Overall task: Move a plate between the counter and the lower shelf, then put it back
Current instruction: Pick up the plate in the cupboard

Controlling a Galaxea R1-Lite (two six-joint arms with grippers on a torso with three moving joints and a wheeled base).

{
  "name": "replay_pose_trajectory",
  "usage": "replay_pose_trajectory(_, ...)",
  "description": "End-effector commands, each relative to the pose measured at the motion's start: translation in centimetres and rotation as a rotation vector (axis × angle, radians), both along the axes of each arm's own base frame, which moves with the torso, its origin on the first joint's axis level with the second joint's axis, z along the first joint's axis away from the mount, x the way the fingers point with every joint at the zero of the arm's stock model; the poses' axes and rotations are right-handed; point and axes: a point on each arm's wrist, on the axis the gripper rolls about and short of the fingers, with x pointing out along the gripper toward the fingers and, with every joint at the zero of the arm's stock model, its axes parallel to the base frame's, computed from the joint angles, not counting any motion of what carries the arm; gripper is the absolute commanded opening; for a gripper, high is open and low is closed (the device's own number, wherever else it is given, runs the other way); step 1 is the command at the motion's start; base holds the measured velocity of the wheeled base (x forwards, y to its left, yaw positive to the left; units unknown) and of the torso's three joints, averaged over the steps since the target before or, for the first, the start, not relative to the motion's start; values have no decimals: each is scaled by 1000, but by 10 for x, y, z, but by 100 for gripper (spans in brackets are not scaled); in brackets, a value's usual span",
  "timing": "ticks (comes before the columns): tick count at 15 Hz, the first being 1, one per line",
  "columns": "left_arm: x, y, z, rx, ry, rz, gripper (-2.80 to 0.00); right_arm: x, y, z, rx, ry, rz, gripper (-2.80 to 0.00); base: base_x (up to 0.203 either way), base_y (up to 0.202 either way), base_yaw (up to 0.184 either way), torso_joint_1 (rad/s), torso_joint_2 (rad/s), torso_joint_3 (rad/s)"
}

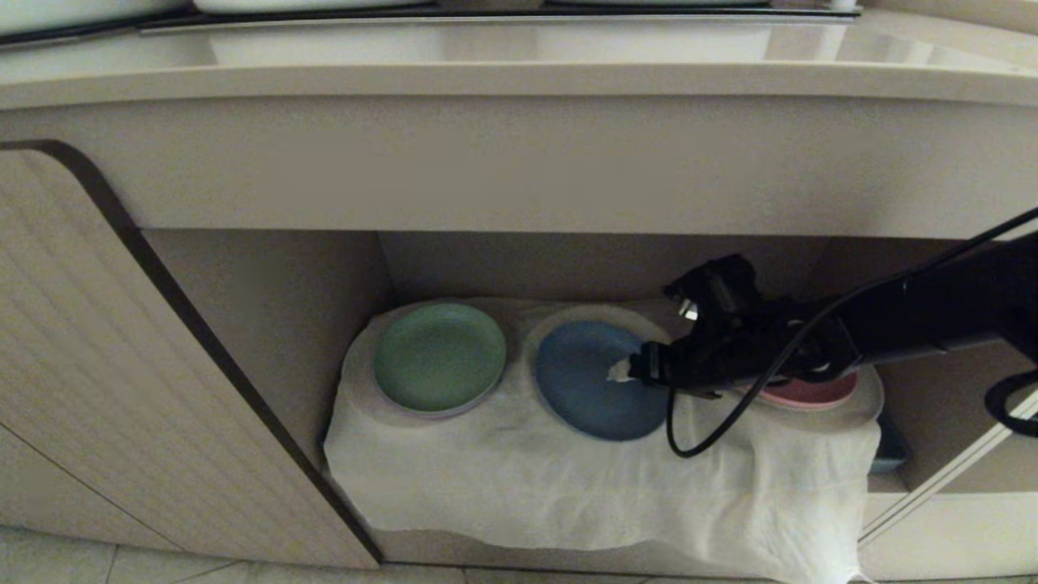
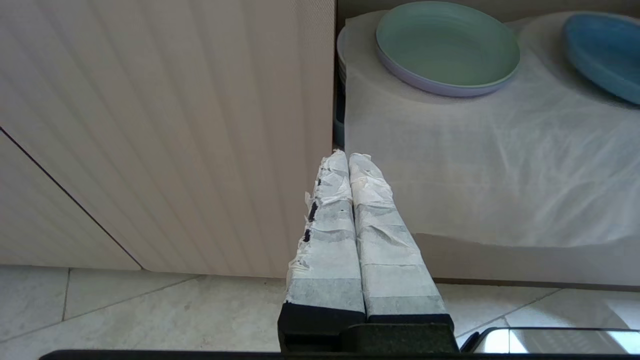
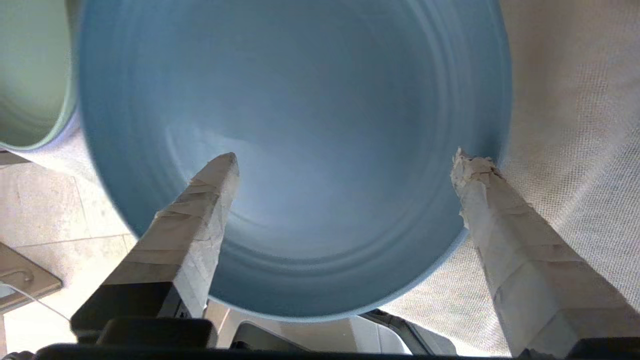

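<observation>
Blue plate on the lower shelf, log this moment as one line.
round light blue plate: on white cloth, lower shelf | right gripper: open over plate, not gripping | left gripper: shut, parked

Green plate (image 1: 439, 357) on rumpled white cloth (image 1: 568, 487), pink plate (image 1: 811, 393) partly hidden, ribbed cabinet door (image 1: 122, 389), pale floor tiles (image 2: 150, 310)

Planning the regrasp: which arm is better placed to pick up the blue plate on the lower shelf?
Right. The right gripper hangs open straddling the blue plate's rim; the left gripper sits shut, outside the shelf.
</observation>
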Motion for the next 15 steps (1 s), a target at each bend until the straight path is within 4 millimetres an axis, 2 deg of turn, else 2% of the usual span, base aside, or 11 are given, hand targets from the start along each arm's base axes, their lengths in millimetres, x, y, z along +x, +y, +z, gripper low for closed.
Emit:
replay_pose_trajectory(1, 0, 0, 0, -2, 0, 0, -280, -2, 1, 8, 11, -17, 4, 0, 0, 0, 0, 0, 0, 0)
replay_pose_trajectory(9, 0, 0, 0, 0, 0, 0, -280, -13, -4, 21, 7, -13, 5, 0, 0, 0, 0, 0, 0, 0)
replay_pose_trajectory(15, 0, 0, 0, 0, 0, 0, -280, -18, -7, 20, -7, 9, 2, 0, 0, 0, 0, 0, 0, 0)
